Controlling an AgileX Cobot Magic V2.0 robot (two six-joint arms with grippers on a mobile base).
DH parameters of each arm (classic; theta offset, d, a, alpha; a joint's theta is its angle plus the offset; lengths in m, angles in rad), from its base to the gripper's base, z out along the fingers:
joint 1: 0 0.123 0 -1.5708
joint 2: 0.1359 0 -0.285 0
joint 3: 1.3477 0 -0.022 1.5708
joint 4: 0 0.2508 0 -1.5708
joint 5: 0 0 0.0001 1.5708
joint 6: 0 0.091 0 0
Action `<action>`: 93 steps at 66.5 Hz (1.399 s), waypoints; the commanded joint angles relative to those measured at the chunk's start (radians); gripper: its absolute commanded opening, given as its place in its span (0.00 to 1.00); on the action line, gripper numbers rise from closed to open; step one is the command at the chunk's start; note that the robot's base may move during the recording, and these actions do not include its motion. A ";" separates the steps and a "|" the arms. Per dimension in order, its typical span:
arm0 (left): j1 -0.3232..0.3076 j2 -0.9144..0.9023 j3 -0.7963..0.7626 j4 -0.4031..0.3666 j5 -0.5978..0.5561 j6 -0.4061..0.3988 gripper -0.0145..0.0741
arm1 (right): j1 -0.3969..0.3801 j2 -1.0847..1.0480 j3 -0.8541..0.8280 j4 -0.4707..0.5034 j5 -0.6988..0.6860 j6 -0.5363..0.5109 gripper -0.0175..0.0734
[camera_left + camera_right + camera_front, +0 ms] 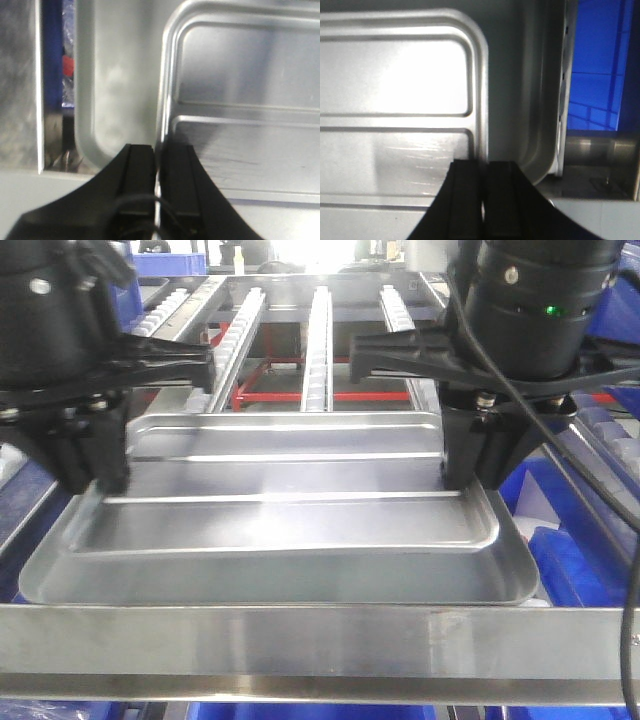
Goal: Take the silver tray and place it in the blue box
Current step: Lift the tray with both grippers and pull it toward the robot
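The silver tray (280,520), shiny with two long ridges across its floor, rests inside a larger plain silver tray (270,585). My left gripper (105,485) is shut on the ridged tray's left rim, and the left wrist view shows the rim edge pinched at my gripper (159,147) beside the tray floor (250,150). On the opposite rim my right gripper (465,480) is shut too, and the right wrist view has my gripper (484,162) closed on the rim next to the tray floor (395,150). Blue plastic (570,550) shows at the right; whether it is the blue box I cannot tell.
A steel bar (300,640) crosses in front of the trays. Roller rails (318,340) and a red frame (270,395) lie behind them. The larger tray's wall (115,90) (520,100) curves close outside each grip. A blue ribbed wall (597,65) stands beyond the right side.
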 commanded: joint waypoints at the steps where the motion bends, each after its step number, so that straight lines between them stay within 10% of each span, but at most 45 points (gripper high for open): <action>1: -0.049 -0.086 0.006 0.020 -0.047 -0.074 0.15 | 0.047 -0.073 -0.015 -0.022 -0.049 0.039 0.25; 52: -0.545 -0.293 0.171 0.226 0.169 -0.561 0.15 | 0.372 -0.401 0.269 -0.164 0.049 0.419 0.25; 74: -0.552 -0.293 0.170 0.201 0.160 -0.561 0.15 | 0.414 -0.403 0.271 -0.176 0.067 0.434 0.25; 93: -0.482 -0.293 0.170 0.139 0.054 -0.395 0.15 | 0.414 -0.403 0.271 -0.176 0.076 0.433 0.25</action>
